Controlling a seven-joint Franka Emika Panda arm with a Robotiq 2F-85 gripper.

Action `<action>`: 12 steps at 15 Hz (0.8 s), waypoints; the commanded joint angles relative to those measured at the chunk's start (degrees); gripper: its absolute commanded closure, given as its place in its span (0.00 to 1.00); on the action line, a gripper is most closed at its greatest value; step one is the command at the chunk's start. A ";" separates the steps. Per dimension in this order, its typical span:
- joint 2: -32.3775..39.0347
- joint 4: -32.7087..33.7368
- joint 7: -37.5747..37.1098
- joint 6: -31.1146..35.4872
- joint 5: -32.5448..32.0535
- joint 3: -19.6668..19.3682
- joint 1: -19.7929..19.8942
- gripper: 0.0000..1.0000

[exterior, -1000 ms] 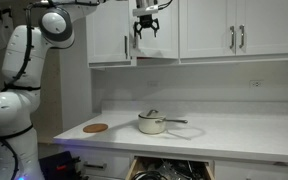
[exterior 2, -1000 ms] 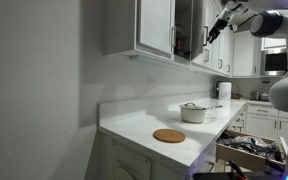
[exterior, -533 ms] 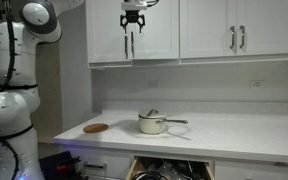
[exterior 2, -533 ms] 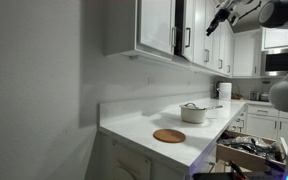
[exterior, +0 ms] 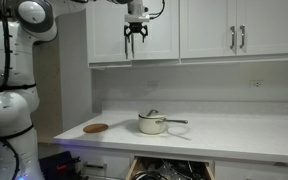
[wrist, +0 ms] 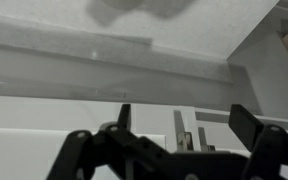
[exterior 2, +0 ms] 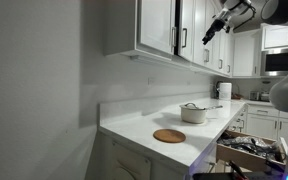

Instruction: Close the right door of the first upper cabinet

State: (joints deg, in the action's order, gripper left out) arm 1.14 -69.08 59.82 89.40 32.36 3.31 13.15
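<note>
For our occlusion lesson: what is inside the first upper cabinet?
Nothing inside the first upper cabinet is visible. The right door looks shut or nearly shut, with the gripper in front of it; it and the left door cover any shelves or contents.

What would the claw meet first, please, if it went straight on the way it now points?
Probably the countertop: the open claw angles down toward it, and the wrist view shows the counter surface ahead, though the gap is hard to judge.
</note>
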 commanded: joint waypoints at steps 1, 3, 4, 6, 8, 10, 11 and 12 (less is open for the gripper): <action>-3.05 -7.03 0.68 5.09 -1.83 -0.06 -0.06 0.00; -3.00 -8.22 0.59 6.86 -2.24 -0.20 0.05 0.00; -2.94 -8.63 0.35 7.39 -2.77 -0.24 0.05 0.00; -2.44 -8.38 -1.64 7.15 -5.10 -0.22 -0.01 0.00; -1.61 -6.75 -4.16 3.79 -8.91 -0.09 -0.15 0.00; -1.42 -5.90 -7.11 1.57 -13.29 0.09 -0.42 0.00; -1.43 -5.53 -8.52 0.10 -15.34 0.20 -0.58 0.00; -1.48 -5.32 -9.65 -1.00 -16.91 0.34 -0.68 0.00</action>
State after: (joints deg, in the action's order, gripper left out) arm 0.24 -75.40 54.15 91.89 20.03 3.21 12.96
